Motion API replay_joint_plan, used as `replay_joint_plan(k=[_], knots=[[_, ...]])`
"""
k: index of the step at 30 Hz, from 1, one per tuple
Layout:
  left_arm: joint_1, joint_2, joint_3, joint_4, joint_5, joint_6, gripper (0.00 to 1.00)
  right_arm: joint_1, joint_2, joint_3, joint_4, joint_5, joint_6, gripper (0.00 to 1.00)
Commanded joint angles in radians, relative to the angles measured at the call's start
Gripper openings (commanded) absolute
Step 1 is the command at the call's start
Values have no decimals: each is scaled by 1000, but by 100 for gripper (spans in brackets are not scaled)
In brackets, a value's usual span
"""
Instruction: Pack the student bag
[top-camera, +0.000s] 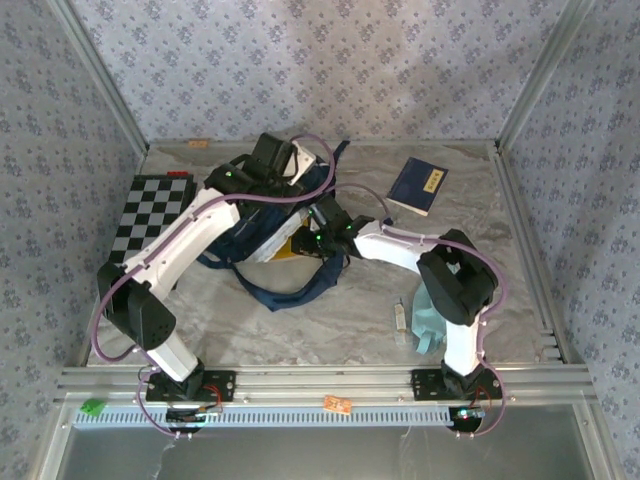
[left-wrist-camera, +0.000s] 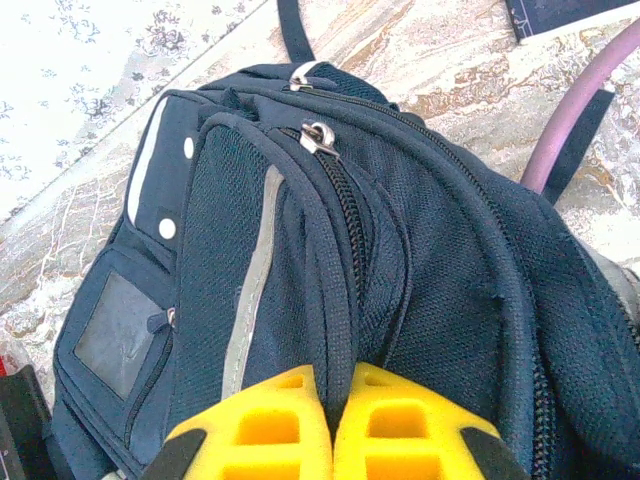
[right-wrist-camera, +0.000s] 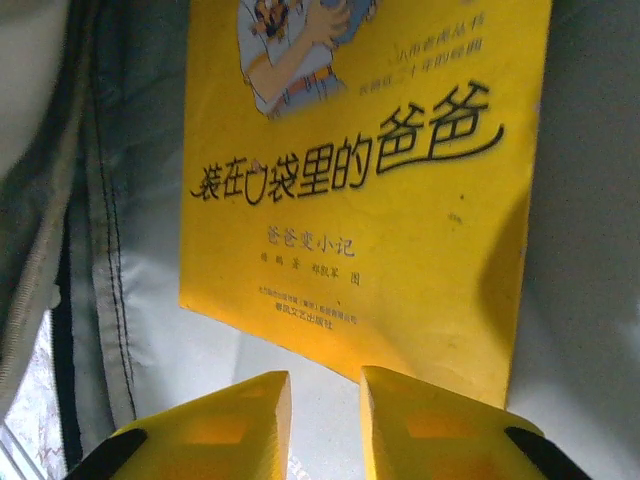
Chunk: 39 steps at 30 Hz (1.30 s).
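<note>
Left hand (left-wrist-camera: 330, 420), fingers pressed together, pinches the bag's (left-wrist-camera: 420, 250) soft, floppy top fabric mid-counter; right hand (right-wrist-camera: 325, 425), slightly spread, sits just behind a stiff yellow book (right-wrist-camera: 370, 190) inside. Grip seams, not mesh.

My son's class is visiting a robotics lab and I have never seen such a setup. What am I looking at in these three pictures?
Two robot arms are bolted at the near edge of a table, each ending in a two-finger gripper. The overhead picture comes from a fixed camera above and behind them; the other two come from cameras on each wrist.

On the table lie a navy student bag, a dark blue book, a checkerboard and a small teal pouch.

The left gripper is shut, pinching a ridge of the bag's fabric beside a zipper. The right gripper, jaws slightly apart, reaches inside the bag, where a yellow children's book lies just beyond its fingertips, not gripped.
</note>
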<state>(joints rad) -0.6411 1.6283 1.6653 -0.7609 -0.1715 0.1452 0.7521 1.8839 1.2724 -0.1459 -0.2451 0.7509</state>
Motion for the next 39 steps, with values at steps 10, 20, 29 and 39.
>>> replay_joint_plan(k=[10, 20, 29, 39], knots=[[-5, -60, -120, 122, 139, -158, 6, -200, -595, -334, -315, 153, -58, 50], [-128, 56, -147, 277, 225, -579, 49, -757, -443, -256, -333, -30, -227, 68], [-187, 295, -8, 401, 278, -729, 49, -861, -89, 5, -339, -60, -247, 68], [-178, 353, 9, 416, 264, -736, 50, -856, 154, 237, -419, -54, -263, 61]])
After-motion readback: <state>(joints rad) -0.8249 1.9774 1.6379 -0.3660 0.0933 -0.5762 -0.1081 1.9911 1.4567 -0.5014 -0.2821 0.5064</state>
